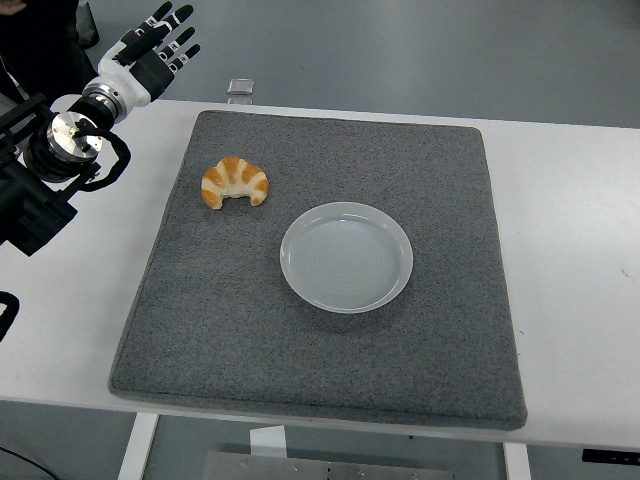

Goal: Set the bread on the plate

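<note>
**My robot hand is up high, and the bread waits on the mat**

From my head view, I look down on a white counter (580, 260). A big gray mat (330, 340) lies flat on it and covers most of the middle.

The bread (235, 182) is a little golden croissant with pale stripes. It sits on the mat, near the far left corner. Its two ends point down toward me, like a small arch. Nothing touches it.

The plate (346, 257) is round and pale, and there is no food on it. It sits near the middle of the mat. The bread is near the plate, up and to the left of it, with a strip of gray mat between them. So the bread is not on the plate yet.

My left robot hand (155, 50) comes in from the left side. It is up at the far left corner of the counter, past the mat's edge. Its fingers (176, 32) are spread out and loose, and they hold nothing. It is well apart from the bread.

A small clear thing (239, 87) sits at the far edge of the counter, just behind the mat. I cannot tell what it is.
</note>
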`<state>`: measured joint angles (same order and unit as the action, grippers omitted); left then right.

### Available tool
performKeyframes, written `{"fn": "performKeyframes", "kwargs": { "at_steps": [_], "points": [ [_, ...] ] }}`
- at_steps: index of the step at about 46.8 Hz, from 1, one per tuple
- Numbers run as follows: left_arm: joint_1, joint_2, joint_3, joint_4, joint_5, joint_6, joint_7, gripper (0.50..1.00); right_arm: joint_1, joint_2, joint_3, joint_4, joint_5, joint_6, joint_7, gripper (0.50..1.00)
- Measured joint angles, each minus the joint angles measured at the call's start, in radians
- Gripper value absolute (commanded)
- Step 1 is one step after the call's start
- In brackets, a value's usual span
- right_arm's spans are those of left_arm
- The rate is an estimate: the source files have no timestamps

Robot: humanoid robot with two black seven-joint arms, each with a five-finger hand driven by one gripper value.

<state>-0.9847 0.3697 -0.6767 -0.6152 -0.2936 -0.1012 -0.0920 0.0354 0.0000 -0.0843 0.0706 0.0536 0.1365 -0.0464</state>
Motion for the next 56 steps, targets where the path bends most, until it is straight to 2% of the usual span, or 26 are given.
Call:
{"fn": "performKeyframes", "kwargs": {
  "at_steps": [12,36,40,45,48,56],
  "points": [
    [0.0,-0.001,0.001,-0.001,0.001,0.003,-0.024,1.0,0.0,0.0,0.0,0.0,0.0,0.0,0.0,0.952],
    [-0.015,0.018,0.037,-0.001,0.045,-0.013,-0.022,1.0,0.0,0.0,0.0,0.0,0.0,0.0,0.0,0.952],
    [-0.033,0.029,0.06,-0.006,0.153,-0.012,-0.027,1.0,0.0,0.0,0.0,0.0,0.0,0.0,0.0,0.952],
    [-0.064,0.077,0.063,-0.01,0.379,-0.006,-0.042,1.0,0.0,0.0,0.0,0.0,0.0,0.0,0.0,0.952],
    [-0.067,0.087,0.063,-0.044,0.463,-0.011,-0.044,1.0,0.0,0.0,0.0,0.0,0.0,0.0,0.0,0.952],
    [-0.085,0.121,0.097,-0.146,0.541,0.005,-0.044,1.0,-0.001,0.0,0.0,0.0,0.0,0.0,0.0,0.952]
  ]
}}
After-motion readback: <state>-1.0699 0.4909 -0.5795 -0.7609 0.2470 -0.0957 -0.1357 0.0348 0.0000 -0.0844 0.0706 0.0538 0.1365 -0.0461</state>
